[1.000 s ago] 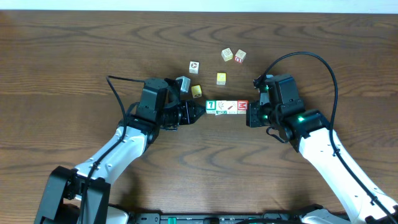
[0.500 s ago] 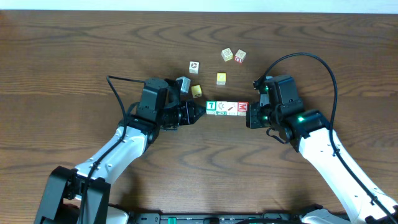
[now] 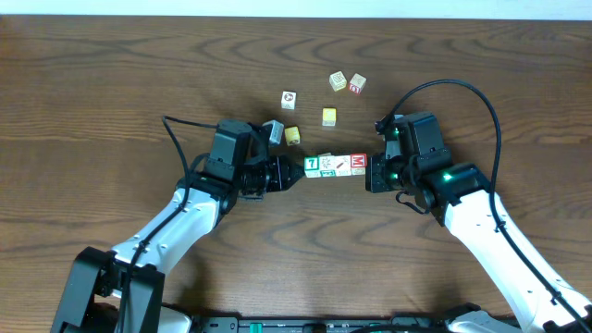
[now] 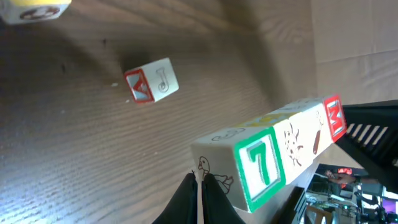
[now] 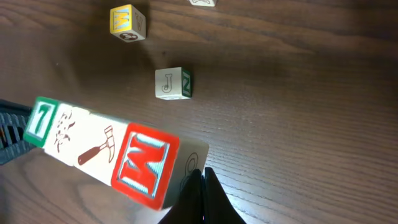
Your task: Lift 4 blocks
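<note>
Four blocks form a tight row well above the table: the green "7" block (image 3: 313, 164) (image 4: 264, 165) (image 5: 42, 118), two white picture blocks (image 3: 327, 165) (image 3: 343, 164) (image 5: 93, 144), and the red "M" block (image 3: 359, 161) (image 5: 144, 163) (image 4: 334, 116). My left gripper (image 3: 298, 172) (image 4: 199, 177) is shut, its tip pressed on the "7" end. At the other end my right gripper (image 3: 370, 172) (image 5: 202, 171) is shut, with its tip against the "M" block's side. The row hangs pinched between the two tips and casts a shadow on the wood.
Loose blocks lie behind the row: a white one (image 3: 289, 98), two yellow ones (image 3: 292, 135) (image 3: 329, 117) and a pair at the back (image 3: 338, 81) (image 3: 357, 84). A "J" block (image 4: 152, 81) (image 5: 172, 83) sits closest to the row.
The row of blocks has shifted slightly toward me with both tips and now sits a little tilted, raised off the wood. Both grippers stay shut.
</note>
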Controlling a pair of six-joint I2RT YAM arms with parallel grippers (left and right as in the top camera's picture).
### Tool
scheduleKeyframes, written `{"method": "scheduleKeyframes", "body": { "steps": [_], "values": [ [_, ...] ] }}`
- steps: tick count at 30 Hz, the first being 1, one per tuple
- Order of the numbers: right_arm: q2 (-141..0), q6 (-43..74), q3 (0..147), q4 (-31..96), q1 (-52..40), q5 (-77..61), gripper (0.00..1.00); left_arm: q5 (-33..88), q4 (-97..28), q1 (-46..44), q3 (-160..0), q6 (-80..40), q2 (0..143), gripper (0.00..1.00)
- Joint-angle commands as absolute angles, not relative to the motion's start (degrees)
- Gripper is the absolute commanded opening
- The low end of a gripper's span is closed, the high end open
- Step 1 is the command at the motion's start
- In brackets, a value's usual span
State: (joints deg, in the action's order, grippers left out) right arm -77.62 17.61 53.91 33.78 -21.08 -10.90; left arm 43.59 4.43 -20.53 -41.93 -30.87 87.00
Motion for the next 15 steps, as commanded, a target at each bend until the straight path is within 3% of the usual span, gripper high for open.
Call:
{"method": "scheduleKeyframes", "body": {
  "steps": [1,15],
  "values": [
    [-79.1,18.3,55.5,33.1,-23.7,-24.2,0.01,50.8,5.5,-23.5,-44.1,-29.2,85.3,0.07],
    [-79.9,18.2,55.4,33.2,-23.8,-24.0,0.01,49.8,4.5,-23.5,-43.5,-28.8,85.4,0.07]
  ]
}}
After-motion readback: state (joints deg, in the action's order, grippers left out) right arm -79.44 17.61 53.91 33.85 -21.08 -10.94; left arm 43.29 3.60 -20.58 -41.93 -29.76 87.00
